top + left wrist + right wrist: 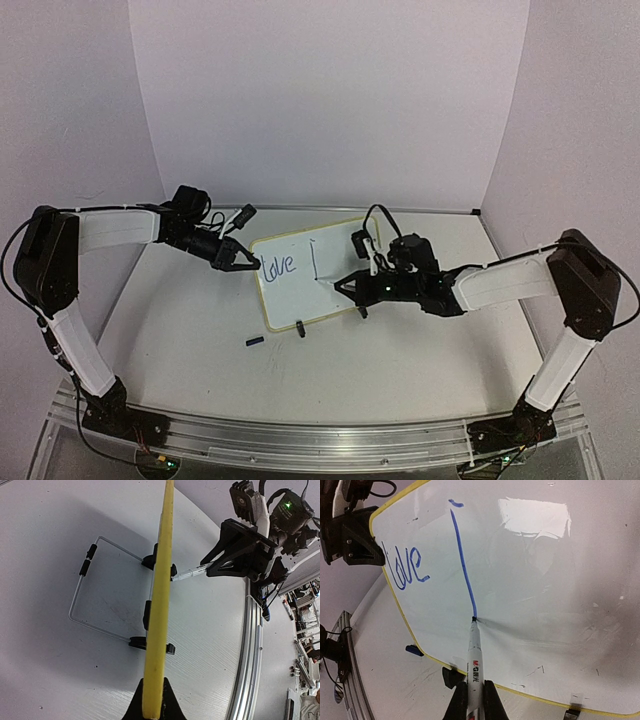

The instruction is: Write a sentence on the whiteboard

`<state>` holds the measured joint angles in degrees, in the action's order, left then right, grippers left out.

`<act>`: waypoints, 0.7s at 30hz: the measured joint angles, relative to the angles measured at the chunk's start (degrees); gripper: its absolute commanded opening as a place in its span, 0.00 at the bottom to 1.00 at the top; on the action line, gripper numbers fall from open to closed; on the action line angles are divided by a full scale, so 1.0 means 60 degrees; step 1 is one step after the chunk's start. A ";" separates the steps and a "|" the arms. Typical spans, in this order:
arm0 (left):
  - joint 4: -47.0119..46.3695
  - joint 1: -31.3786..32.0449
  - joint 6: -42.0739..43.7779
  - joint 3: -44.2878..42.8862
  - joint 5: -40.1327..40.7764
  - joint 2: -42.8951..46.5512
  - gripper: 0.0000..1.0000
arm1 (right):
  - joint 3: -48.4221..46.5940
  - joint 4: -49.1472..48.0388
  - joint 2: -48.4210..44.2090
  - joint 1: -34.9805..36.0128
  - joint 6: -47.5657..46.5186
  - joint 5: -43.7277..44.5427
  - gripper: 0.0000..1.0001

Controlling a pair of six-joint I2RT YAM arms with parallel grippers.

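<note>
The white table (pixel 420 350) carries the whiteboard (pixel 335 245) near its middle, leaning back on a wire stand (pixel 82 592). My left gripper (pixel 245 263) pinches the board's yellow left rim between its fingers. My right gripper (pixel 340 283) is clamped on a blue marker (pixel 474 657), and the marker's tip touches the board face at the lower end of a long vertical stroke (pixel 463 565). Of the sentence (pixel 407 567), only "love" shows, left of that stroke. A small dark-blue cap (pixel 254 342) lies on the table just in front of the board.
</note>
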<state>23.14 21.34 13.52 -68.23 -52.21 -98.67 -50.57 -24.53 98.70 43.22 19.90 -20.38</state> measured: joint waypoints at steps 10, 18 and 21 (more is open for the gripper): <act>0.0000 0.0004 0.0004 -0.0004 -0.0004 0.0000 0.00 | -0.0233 0.0029 -0.0597 0.0142 0.0091 -0.0066 0.00; 0.0000 0.0007 0.0004 -0.0004 -0.0004 0.0000 0.00 | -0.0918 0.0055 -0.0361 0.0142 0.0036 0.0069 0.00; 0.0000 0.0007 0.0004 -0.0004 -0.0004 0.0000 0.00 | -0.1013 0.0102 -0.0189 0.0142 0.0015 0.0146 0.00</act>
<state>23.14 21.39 13.54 -68.25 -52.23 -98.67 -56.64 -23.92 97.56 44.07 19.99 -19.51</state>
